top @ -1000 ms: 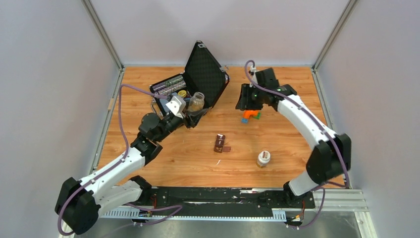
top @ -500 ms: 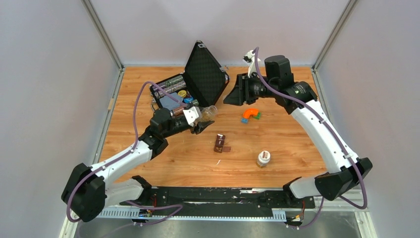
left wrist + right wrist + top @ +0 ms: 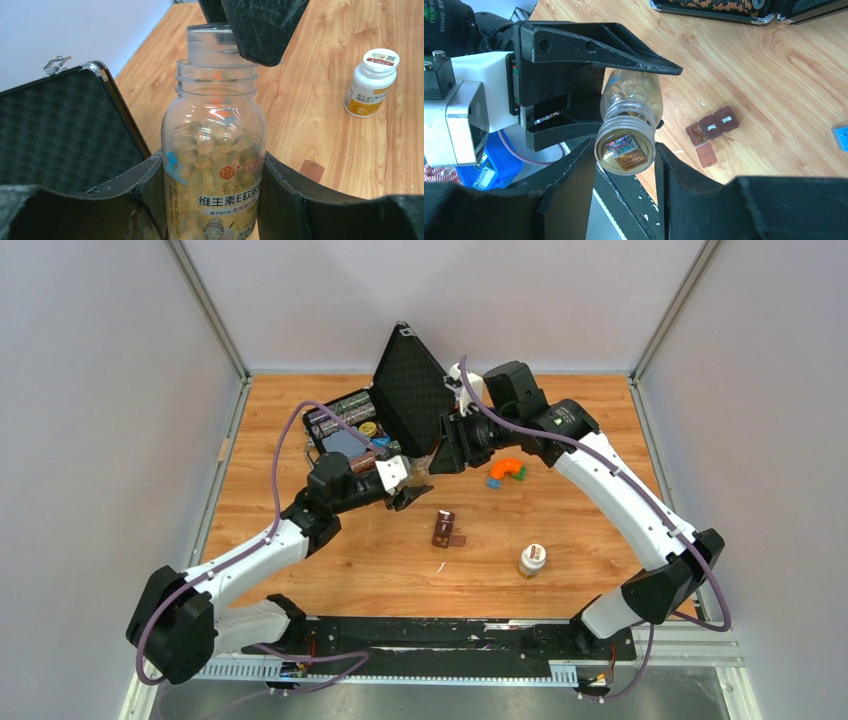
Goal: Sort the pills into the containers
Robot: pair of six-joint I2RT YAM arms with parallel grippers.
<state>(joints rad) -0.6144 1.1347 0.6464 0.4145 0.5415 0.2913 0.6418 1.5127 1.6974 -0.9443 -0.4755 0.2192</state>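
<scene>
Wooden table (image 3: 300, 570), pale walls (image 3: 100, 390). Left gripper (image 3: 212, 187) clamps the bottle (image 3: 215, 125). Right gripper (image 3: 625, 152) straddles its cap (image 3: 210, 37), grip unclear. Containers (image 3: 446, 529) lie mid-frame.

Table (image 3: 600, 540): light wooden top, grey walls on three sides.
Black case (image 3: 340, 425): far side, left of middle, open, with its textured lid standing up.
Brown compartment strip (image 3: 443, 528): near the middle; three joined cells, one lid flapped open onto the wood.
White bottle (image 3: 532, 560): upright, capped, right of the strip and nearer the arms' bases.
Orange piece (image 3: 508, 469): beyond the strip, small blue and green bits beside it.
</scene>
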